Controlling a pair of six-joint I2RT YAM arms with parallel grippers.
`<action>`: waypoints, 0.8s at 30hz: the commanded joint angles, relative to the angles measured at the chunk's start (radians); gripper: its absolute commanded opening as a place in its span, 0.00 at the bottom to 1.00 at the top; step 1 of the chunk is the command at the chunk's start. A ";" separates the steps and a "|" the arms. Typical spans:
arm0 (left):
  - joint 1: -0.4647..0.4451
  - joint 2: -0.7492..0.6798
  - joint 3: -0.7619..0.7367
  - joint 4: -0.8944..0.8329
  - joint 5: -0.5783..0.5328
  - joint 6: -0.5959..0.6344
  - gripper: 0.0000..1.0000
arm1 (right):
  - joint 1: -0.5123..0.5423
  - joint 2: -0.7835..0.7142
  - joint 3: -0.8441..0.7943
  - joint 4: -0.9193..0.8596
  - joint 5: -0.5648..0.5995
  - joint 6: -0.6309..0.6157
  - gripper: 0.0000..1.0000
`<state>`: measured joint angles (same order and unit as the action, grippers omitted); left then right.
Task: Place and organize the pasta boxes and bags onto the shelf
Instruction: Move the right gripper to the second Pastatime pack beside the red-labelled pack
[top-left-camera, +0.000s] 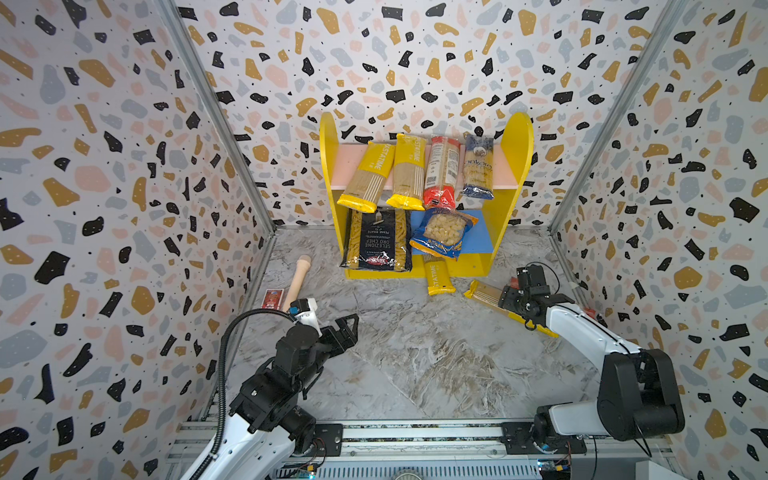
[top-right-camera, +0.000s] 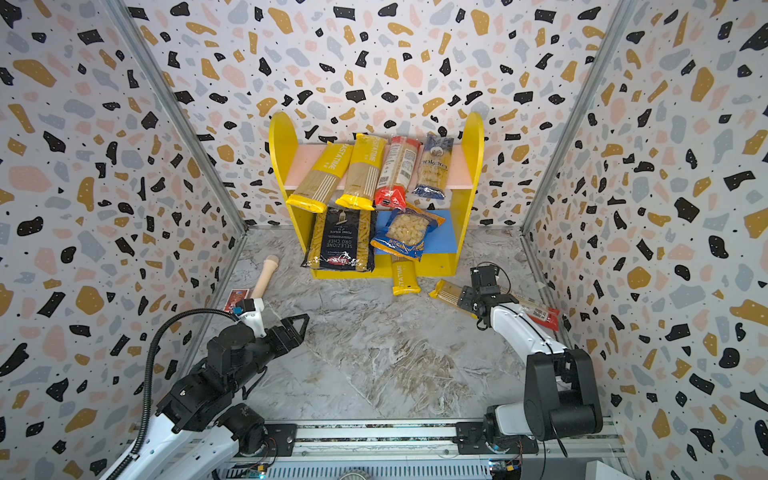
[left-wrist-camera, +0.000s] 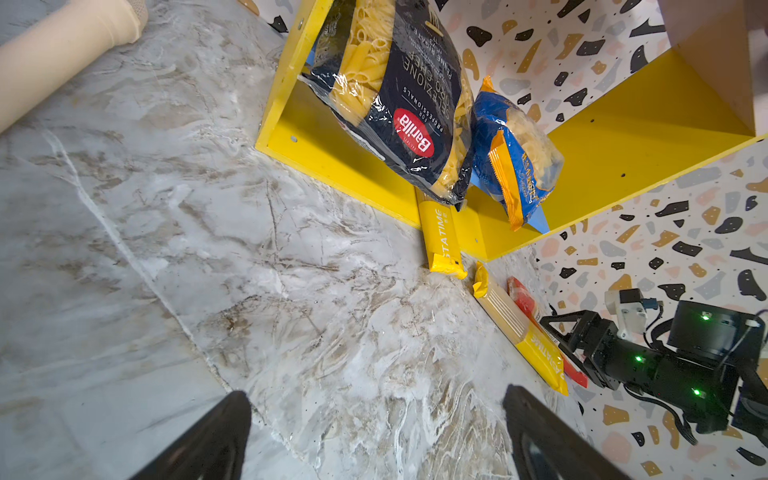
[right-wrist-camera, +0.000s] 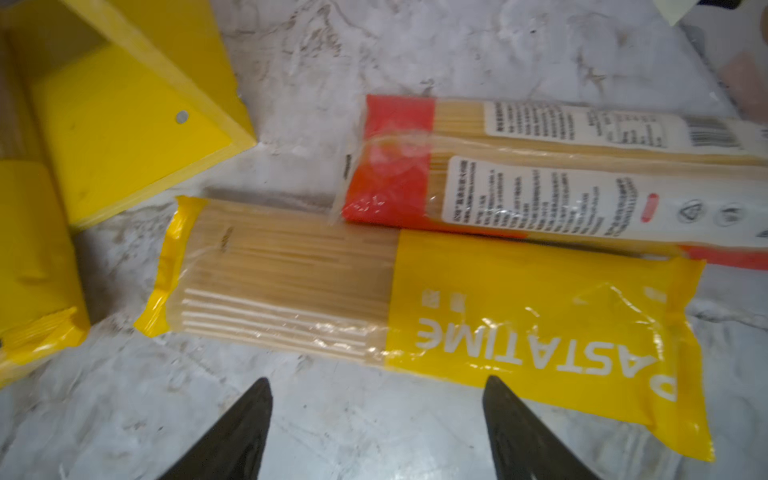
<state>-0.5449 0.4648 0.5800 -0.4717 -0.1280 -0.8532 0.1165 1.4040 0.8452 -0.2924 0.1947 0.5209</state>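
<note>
Your right gripper (right-wrist-camera: 377, 380) hangs spread and empty beside the yellow spaghetti pack (right-wrist-camera: 415, 316) on the table (right-wrist-camera: 374, 62) near the shelf (top-left-camera: 515, 166), so straddle its middle, avoid the touching red-ended pack (right-wrist-camera: 540, 195); left gripper (left-wrist-camera: 376, 390) open, empty.

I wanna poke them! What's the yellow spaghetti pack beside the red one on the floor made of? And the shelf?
Yellow pack: probably thin glossy plastic film; it crinkles, glints, and a clear window shows spaghetti. Shelf: looks like painted wood, smooth yellow, with a screw hole.
</note>
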 joint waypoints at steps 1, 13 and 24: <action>0.004 -0.011 -0.015 0.007 0.016 -0.001 0.95 | -0.053 0.028 0.050 -0.019 -0.006 -0.013 0.80; 0.003 0.018 -0.010 0.029 0.022 0.014 0.95 | -0.174 0.112 0.065 0.011 -0.062 -0.049 0.80; 0.003 0.008 -0.012 0.023 0.022 0.025 0.95 | -0.214 0.201 0.077 -0.011 -0.082 -0.030 0.79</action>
<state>-0.5449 0.4858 0.5800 -0.4702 -0.1123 -0.8486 -0.0982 1.6039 0.9051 -0.2768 0.1223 0.4831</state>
